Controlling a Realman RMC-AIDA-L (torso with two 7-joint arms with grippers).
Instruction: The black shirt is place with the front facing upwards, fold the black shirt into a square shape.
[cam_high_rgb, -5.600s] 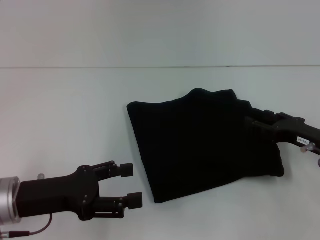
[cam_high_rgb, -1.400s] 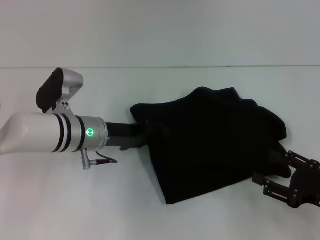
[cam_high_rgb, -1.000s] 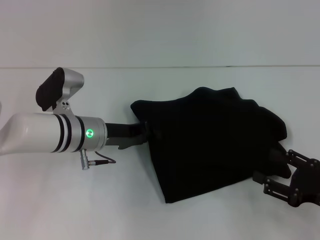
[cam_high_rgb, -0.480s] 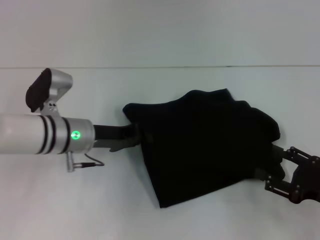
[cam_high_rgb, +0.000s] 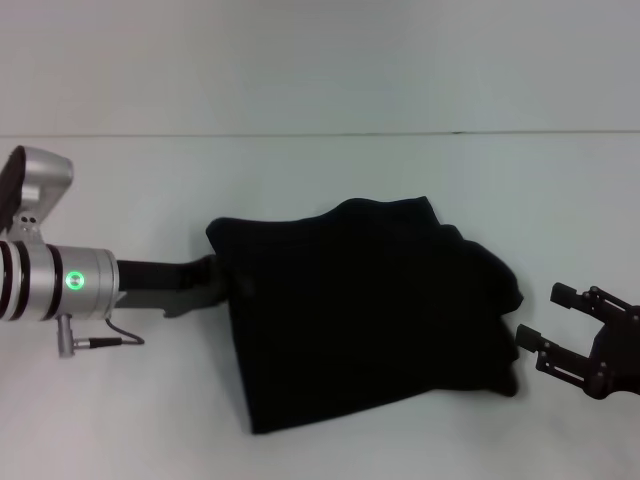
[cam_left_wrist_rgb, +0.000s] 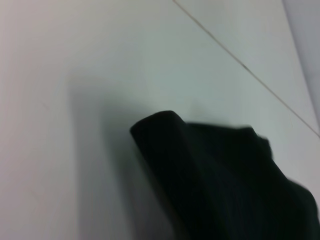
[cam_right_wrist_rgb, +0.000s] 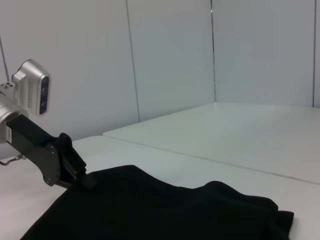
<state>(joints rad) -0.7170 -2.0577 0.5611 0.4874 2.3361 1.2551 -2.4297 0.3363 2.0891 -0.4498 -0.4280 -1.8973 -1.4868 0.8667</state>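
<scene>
The black shirt (cam_high_rgb: 370, 310) lies as a folded, roughly four-sided bundle in the middle of the white table (cam_high_rgb: 300, 180); no lettering shows. My left gripper (cam_high_rgb: 216, 279) is shut on the shirt's far left corner, its silver arm reaching in from the left. The right wrist view shows that left gripper (cam_right_wrist_rgb: 82, 177) pinching the corner of the shirt (cam_right_wrist_rgb: 165, 210). My right gripper (cam_high_rgb: 541, 314) stands open just right of the bundle, a small gap away, with nothing between its fingers. In the left wrist view the shirt's rounded folded edge (cam_left_wrist_rgb: 200, 170) shows.
A thin seam (cam_high_rgb: 320, 133) runs across the tabletop beyond the shirt. A thin cable (cam_high_rgb: 105, 340) hangs under the left wrist. Bare tabletop surrounds the shirt on every side.
My left arm has pulled back to the left, dragging the shirt with it. The right gripper now stands apart from the shirt's right edge, where it touched the cloth before.
</scene>
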